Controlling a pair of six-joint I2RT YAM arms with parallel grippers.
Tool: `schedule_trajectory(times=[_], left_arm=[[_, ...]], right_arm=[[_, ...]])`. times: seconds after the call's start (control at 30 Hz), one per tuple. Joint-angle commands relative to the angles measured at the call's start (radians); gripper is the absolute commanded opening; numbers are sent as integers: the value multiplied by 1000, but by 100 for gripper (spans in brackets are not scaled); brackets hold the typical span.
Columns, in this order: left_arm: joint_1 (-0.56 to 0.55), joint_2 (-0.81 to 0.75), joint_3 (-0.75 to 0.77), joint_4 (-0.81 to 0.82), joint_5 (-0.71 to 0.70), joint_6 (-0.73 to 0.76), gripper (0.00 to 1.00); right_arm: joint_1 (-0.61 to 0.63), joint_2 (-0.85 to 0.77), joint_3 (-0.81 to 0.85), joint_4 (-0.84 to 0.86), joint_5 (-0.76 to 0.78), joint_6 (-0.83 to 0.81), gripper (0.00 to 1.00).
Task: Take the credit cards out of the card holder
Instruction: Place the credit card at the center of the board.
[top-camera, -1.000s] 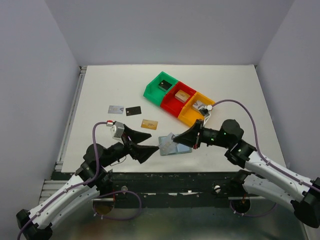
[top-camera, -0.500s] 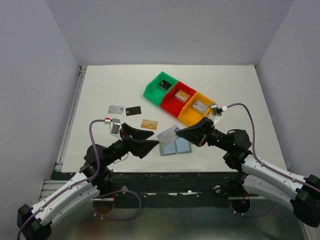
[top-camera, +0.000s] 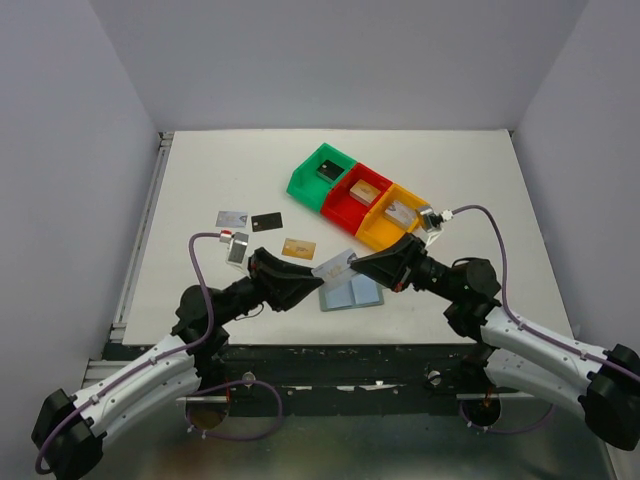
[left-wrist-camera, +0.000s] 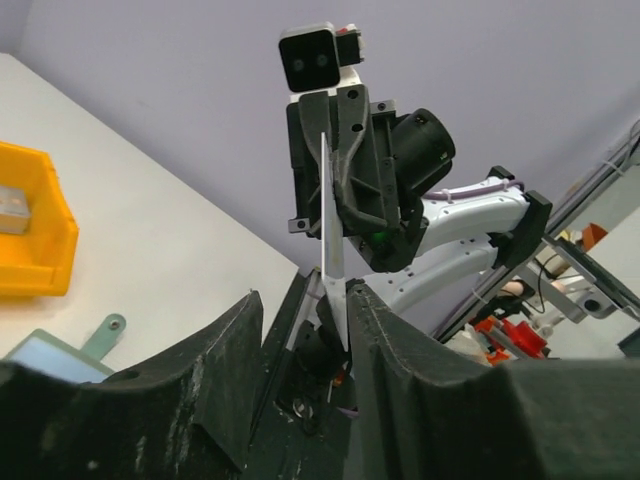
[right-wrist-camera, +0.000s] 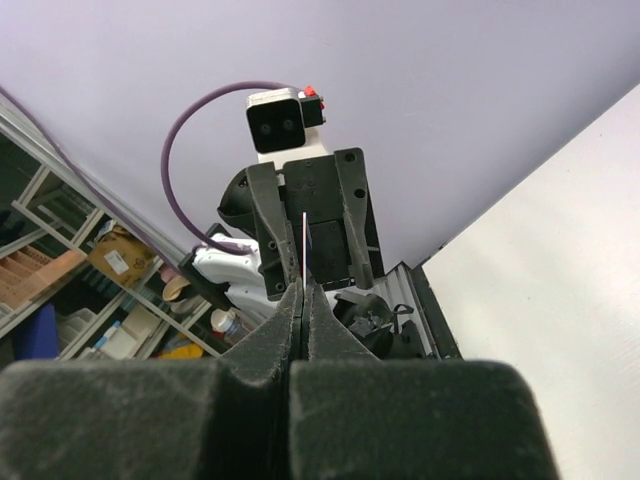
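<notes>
**As the right arm is lifting a fourth card clear, the left is closing in to take it**

Whereas a second ago it was a little lower over the card holder (top-camera: 355, 294), the right end effector (top-camera: 354, 265) is now holding a pale card (top-camera: 335, 264) pinched between closed fingers, raised off the desk (top-camera: 220, 170) above the holder's far-left corner. The left end effector (top-camera: 316, 279), which was hanging wide open beside the holder, is now reaching in and narrowing. Its wrist view is showing the card standing edge-on between its fingers, close against one and with a gap on the other side, so the jaws are partly apart and not yet clamping. The holder is lying open and flat under the two arms. The silver card (top-camera: 231, 218), black card (top-camera: 266, 222) and gold card (top-camera: 298, 248) are lying further left.

Judgement: this card is looking extracted and a hand-over is looking under way. The right should be holding on until the left is gripping firmly, or the card is risking a drop. Cannot tell whether the slots are holding more cards
</notes>
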Motion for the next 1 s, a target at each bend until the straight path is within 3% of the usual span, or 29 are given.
schedule_trajectory(times=[0.0, 0.33, 0.43, 0.5, 0.6, 0.63, 0.7, 0.73, 0.83, 0.93, 0.97], left_arm=[[4, 23, -2, 127, 66, -37, 47], [4, 51, 5, 152, 103, -45, 26], [4, 63, 9, 153, 117, -42, 14], [4, 66, 14, 152, 123, -36, 0], [4, 60, 20, 127, 119, -22, 0], [5, 53, 21, 118, 116, -19, 0], [17, 36, 46, 45, 109, -5, 0], [31, 24, 67, -23, 117, 7, 0], [115, -18, 167, -298, 145, 61, 0], [240, -18, 273, -539, 206, 102, 0], [278, -12, 311, -642, 217, 116, 0]], right_arm=[[-2, 7, 17, 39, -3, 2, 0], [0, 22, 31, 25, -10, -1, 0], [0, 24, 33, 16, -10, -6, 0], [0, 25, 36, 16, -13, -6, 0], [0, 19, 40, -10, -10, -6, 1], [0, 13, 42, -27, -6, -6, 12], [0, -13, 53, -102, -4, -18, 45], [-2, -36, 73, -186, 0, -39, 55], [-2, -119, 152, -537, 75, -150, 73], [-17, -192, 186, -754, 138, -236, 92], [-20, -217, 197, -817, 152, -260, 93]])
